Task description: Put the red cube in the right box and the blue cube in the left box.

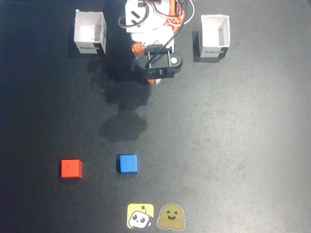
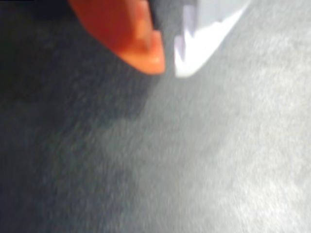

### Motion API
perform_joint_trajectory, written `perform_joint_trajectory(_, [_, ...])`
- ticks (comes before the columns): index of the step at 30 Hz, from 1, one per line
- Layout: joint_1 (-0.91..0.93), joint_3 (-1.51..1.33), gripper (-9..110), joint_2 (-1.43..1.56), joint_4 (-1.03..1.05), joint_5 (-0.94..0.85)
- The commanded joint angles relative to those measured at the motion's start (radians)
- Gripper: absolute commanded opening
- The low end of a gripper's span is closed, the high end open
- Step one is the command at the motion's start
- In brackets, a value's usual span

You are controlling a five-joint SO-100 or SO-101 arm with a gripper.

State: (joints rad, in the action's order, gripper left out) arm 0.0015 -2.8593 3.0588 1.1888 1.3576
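Observation:
In the fixed view the red cube [image 1: 71, 168] lies on the dark mat at the lower left, with the blue cube [image 1: 128, 164] just to its right. Two open white boxes stand at the top: one at the view's left [image 1: 90, 31], one at its right [image 1: 214, 36]. The arm is folded at top centre between them, and its gripper [image 1: 150, 80] points down at the mat, far from both cubes. The wrist view shows the gripper [image 2: 169, 70] with its orange finger [image 2: 131, 34] and white finger [image 2: 204, 34] tips nearly touching, holding nothing above bare mat.
Two small stickers, a yellow one [image 1: 141, 216] and a brown smiling one [image 1: 171, 217], lie at the bottom edge below the cubes. The arm's shadow falls on the mat between the gripper and the blue cube.

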Motion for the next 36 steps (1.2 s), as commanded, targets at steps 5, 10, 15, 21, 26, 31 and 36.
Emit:
perform_joint_trajectory(5, [0.112, 0.299, 0, -0.443, -0.129, -0.109])
perform_joint_trajectory(10, [0.152, 0.347, 0, -0.506, -0.178, -0.129])
perform_joint_trajectory(15, [0.179, 0.414, 0, -0.624, -0.239, -0.129])
perform_joint_trajectory(21, [0.23, 0.499, 1, -0.742, -0.281, -0.118])
perform_joint_trajectory(26, [0.284, 0.554, 2, -0.827, -0.307, -0.123])
perform_joint_trajectory(31, [0.359, 0.669, 2, -0.969, -0.316, -0.155])
perform_joint_trajectory(36, [0.399, 0.712, 5, -1.071, -0.383, -0.158])
